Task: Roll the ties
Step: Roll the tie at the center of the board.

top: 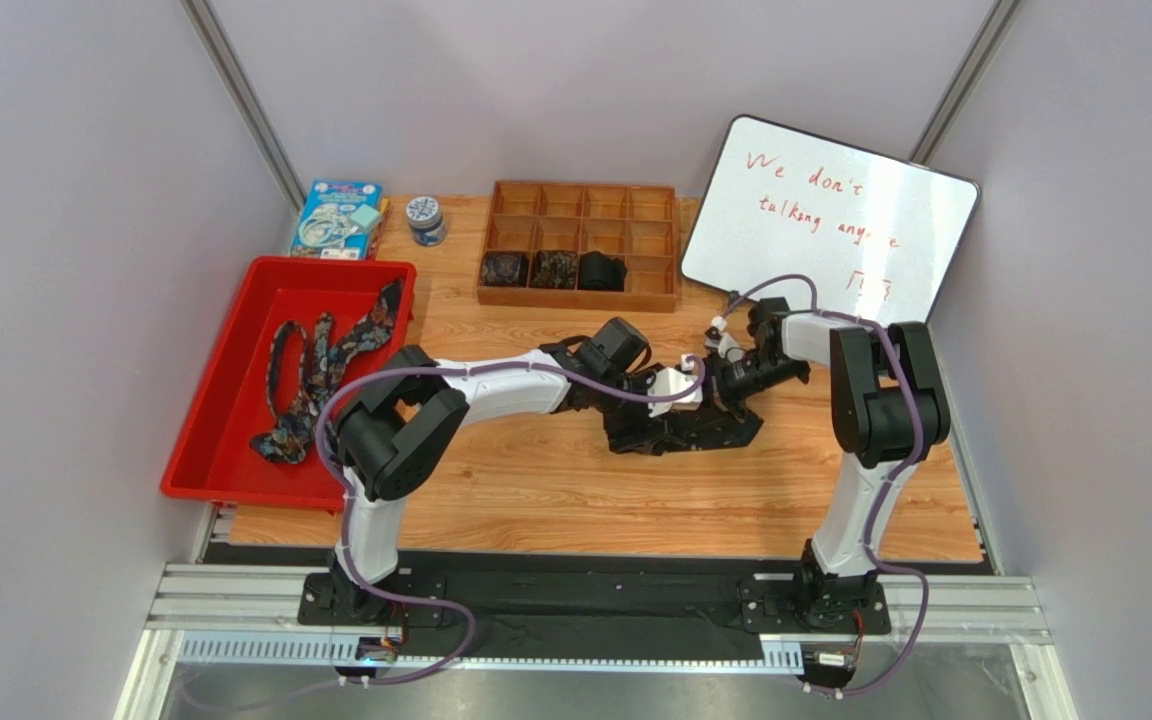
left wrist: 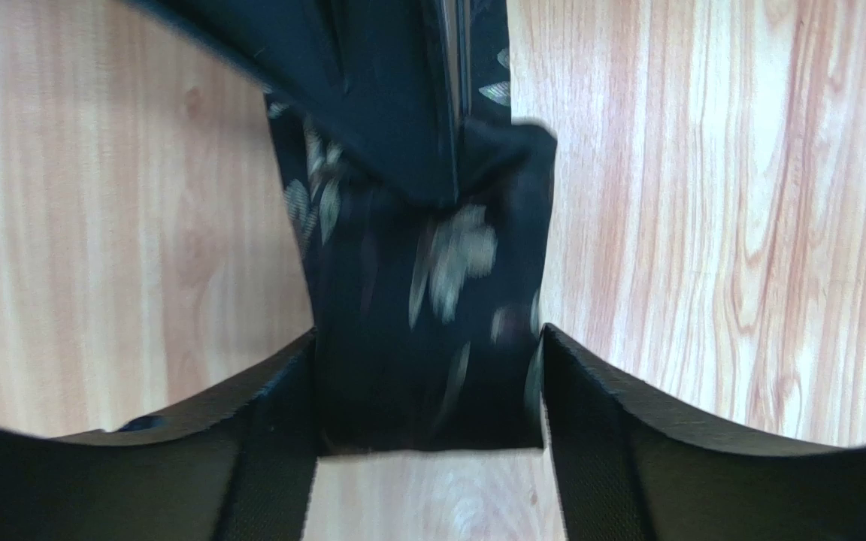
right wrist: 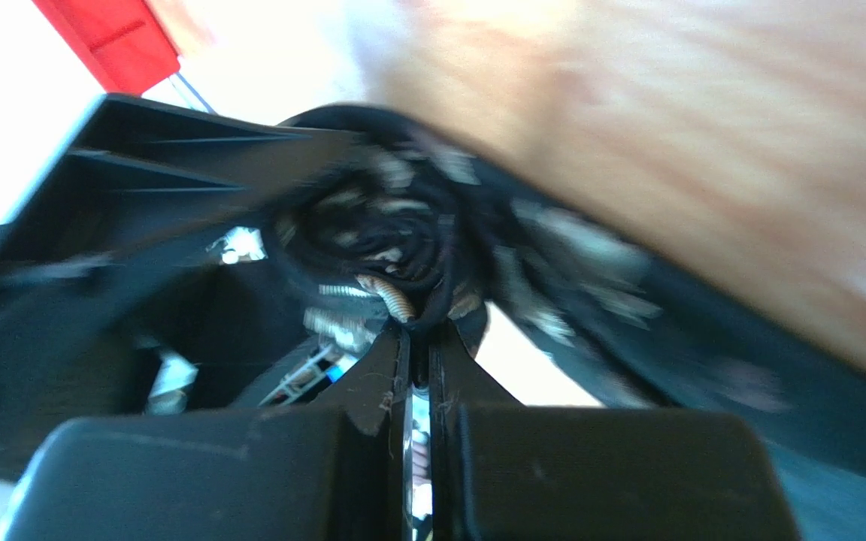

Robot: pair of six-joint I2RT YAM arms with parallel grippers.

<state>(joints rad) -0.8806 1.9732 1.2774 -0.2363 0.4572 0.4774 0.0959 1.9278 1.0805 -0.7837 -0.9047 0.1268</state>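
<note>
- Nearest, on the wooden table (top: 537,495): the tie (left wrist: 426,282) in hand, dark with pale leaf speckles, one stretch flat on the boards, one end wound into a small coil (right wrist: 387,231).
- Over the flat stretch: left gripper (left wrist: 429,338), spread wide, fingers (left wrist: 257,445) either side of the strip and close against its edges; no squeeze to be seen, so read as a guide rather than a grip.
- At the coil: right gripper (right wrist: 421,338), pressed shut, tips against the wound fabric with a fold apparently nipped between them; view blurred, so no telling which layer.
- Step judged: mid-roll of this one tie, core begun, a length of tail left to wind.
- Next move, by judgement: turn the pinched coil along the strip toward the left gripper, hold the tail straight between the wide fingers, avoid slackening the core or skewing the wraps.
- Further off to the left: red tray (top: 199,450) with more ties (top: 312,375) lying loose and unrolled, well apart from the work.
- At the far edge: wooden compartment box (top: 579,300), three finished rolls (top: 552,270) side by side in its near row; likely home for this coil once wound.
- Left of that box: a small jar (top: 425,221) and a blue packet (top: 337,218).
- Just beside the box, at the far right: whiteboard (top: 838,210) with red writing, no part in the job.
</note>
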